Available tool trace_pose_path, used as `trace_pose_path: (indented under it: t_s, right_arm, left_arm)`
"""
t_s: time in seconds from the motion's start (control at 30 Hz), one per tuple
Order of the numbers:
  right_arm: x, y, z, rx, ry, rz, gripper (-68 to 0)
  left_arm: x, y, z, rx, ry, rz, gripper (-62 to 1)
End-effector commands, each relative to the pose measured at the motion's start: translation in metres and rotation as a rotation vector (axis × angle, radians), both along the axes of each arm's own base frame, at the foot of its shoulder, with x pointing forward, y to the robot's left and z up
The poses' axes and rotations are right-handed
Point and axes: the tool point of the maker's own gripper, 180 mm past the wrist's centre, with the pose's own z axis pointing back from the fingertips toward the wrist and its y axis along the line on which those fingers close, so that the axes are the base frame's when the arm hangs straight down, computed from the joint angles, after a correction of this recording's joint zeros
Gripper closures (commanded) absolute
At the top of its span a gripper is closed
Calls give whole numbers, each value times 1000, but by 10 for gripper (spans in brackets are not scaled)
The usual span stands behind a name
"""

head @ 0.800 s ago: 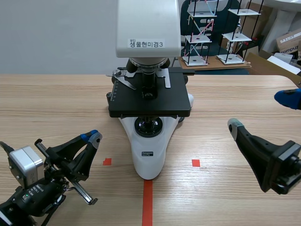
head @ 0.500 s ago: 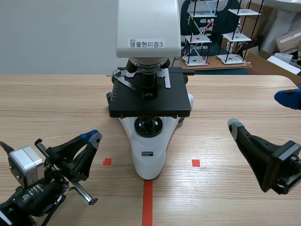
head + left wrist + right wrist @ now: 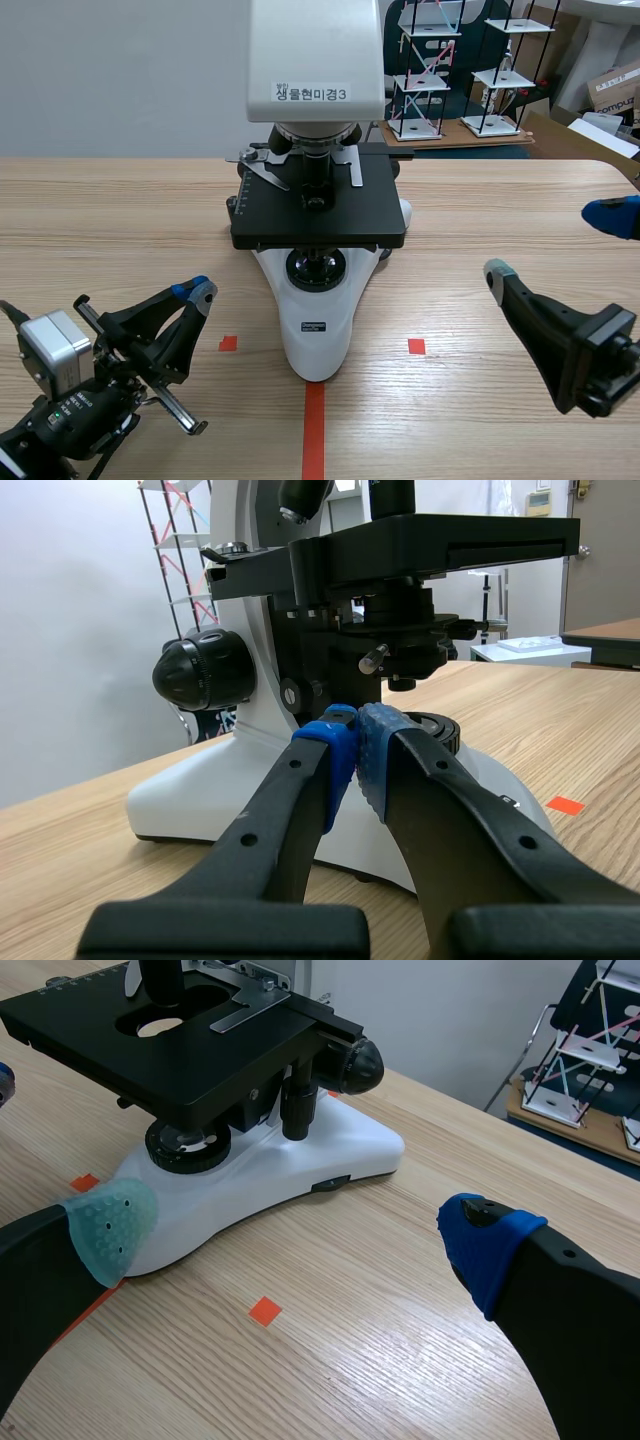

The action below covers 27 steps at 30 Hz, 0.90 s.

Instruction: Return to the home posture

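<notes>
microscope base (image 3: 315,355): glossy white | stage (image 3: 370,210): matt black | table (image 3: 120,230): wood grain | right gripper (image 3: 295,1235) pads (image 3: 110,1225): dotted

The microscope (image 3: 318,215) is white and black — table (image 3: 110,230) pale wood-grain.

Scene camera faces the microscope (image 3: 318,215); both wrist cameras (closer) share it.

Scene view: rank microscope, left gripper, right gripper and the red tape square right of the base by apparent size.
1. microscope, by far the largest.
2-3. left gripper and right gripper: they look alike, and the right one runs off frame, so unranked.
4. red tape square, smallest.
</notes>
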Motion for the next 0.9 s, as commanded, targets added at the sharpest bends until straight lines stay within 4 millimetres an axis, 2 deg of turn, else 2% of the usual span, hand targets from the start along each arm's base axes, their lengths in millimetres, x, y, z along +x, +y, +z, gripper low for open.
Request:
trace_pose_path:
  t_s: [0.0,0.4,0.57,0.7,0.87]
  right_arm:
    - [1,2,9,22,-31,4,-621]
    - [1,2,9,22,-31,4,-621]
    - [1,2,9,22,-31,4,-621]
    - [1,2,9,22,-31,4,-621]
    - [1,2,9,22,-31,4,-621]
  left_arm:
    - [4,1,13,-21,-51,-3,-29]
    - [5,2,10,-7,-38,-1,-29]
    - [9,9,-1,26,39,-4,-25]
    - [10,26,2,-21,116,16,-25]
    - [4,47,13,49,127,67,-25]
